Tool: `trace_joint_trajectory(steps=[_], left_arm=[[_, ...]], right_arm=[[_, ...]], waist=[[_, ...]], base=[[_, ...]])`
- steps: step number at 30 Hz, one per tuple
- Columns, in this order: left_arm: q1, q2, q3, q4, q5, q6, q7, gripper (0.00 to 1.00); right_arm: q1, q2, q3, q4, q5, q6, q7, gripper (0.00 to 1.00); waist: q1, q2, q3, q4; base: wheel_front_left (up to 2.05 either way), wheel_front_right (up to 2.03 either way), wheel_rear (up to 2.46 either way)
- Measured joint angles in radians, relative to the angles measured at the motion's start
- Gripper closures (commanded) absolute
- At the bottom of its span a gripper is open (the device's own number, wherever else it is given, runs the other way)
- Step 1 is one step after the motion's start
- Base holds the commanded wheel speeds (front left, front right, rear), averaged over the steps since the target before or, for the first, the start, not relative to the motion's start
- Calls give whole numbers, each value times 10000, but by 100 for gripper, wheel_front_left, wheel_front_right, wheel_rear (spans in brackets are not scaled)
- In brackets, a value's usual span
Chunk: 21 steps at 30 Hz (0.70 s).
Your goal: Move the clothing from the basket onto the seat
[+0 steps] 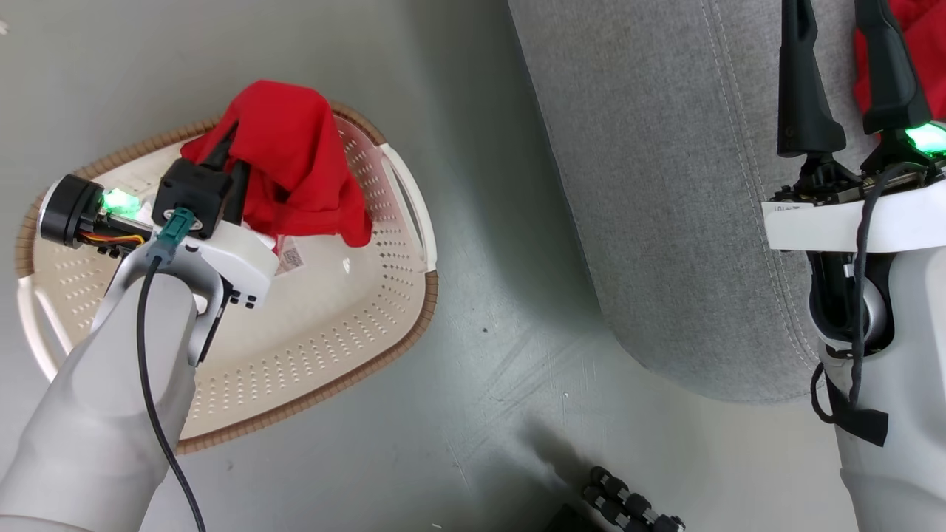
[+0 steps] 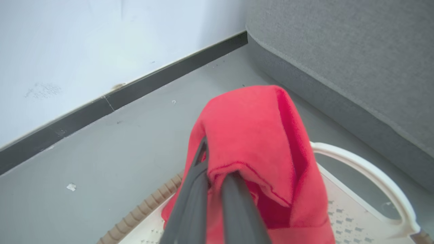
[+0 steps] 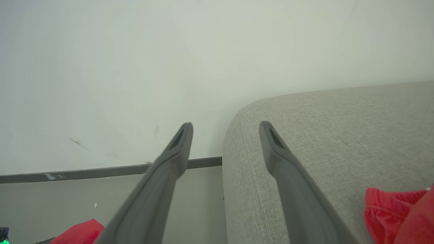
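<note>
My left gripper (image 1: 236,148) is shut on a red garment (image 1: 295,155), which hangs lifted over the far part of the cream basket (image 1: 369,366). In the left wrist view the red garment (image 2: 251,135) drapes over the right fingertip of the left gripper (image 2: 215,169) and hides it, to the left of the basket handle (image 2: 366,169). A white label (image 1: 292,258) shows beneath the cloth. My right gripper (image 1: 842,44) stands open over the grey seat (image 1: 665,185), with nothing between the fingers of the right gripper (image 3: 226,127). More red clothing (image 1: 924,44) lies on the seat (image 3: 339,135) beside it.
Grey floor (image 1: 502,295) separates the basket from the seat. A white wall with a dark baseboard (image 2: 135,91) runs behind both. A dark wheeled part (image 1: 628,510) sits at the bottom edge of the head view.
</note>
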<state>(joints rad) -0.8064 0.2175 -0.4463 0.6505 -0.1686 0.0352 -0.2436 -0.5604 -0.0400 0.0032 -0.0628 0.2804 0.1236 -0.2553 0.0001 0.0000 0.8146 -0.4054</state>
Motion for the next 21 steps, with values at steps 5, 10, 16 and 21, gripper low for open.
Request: trace_joint_trajectory(steps=[5,10,16,21], left_arm=[[228,27,242,-717,-163,211,-44,100],[472,-92,725,-1684,-800,257,-46,100],[624,-58,876,-2637,-955,176,-58,100],[1006,56,1095,-3212,-1237,136,-86,100]], right_arm=[[0,-2,-4,130,-286,0,0,0],[17,-6,79,424,-629,0,0,0],[40,-12,198,731,-1129,0,0,0],[99,-71,309,882,-1348,0,0,0]], waist=[[0,0,-406,199],[-1,0,-960,468],[-1,0,-1580,768],[0,0,-2149,1043]], base=[[0,0,0],[0,0,0],[0,0,0],[0,0,0]])
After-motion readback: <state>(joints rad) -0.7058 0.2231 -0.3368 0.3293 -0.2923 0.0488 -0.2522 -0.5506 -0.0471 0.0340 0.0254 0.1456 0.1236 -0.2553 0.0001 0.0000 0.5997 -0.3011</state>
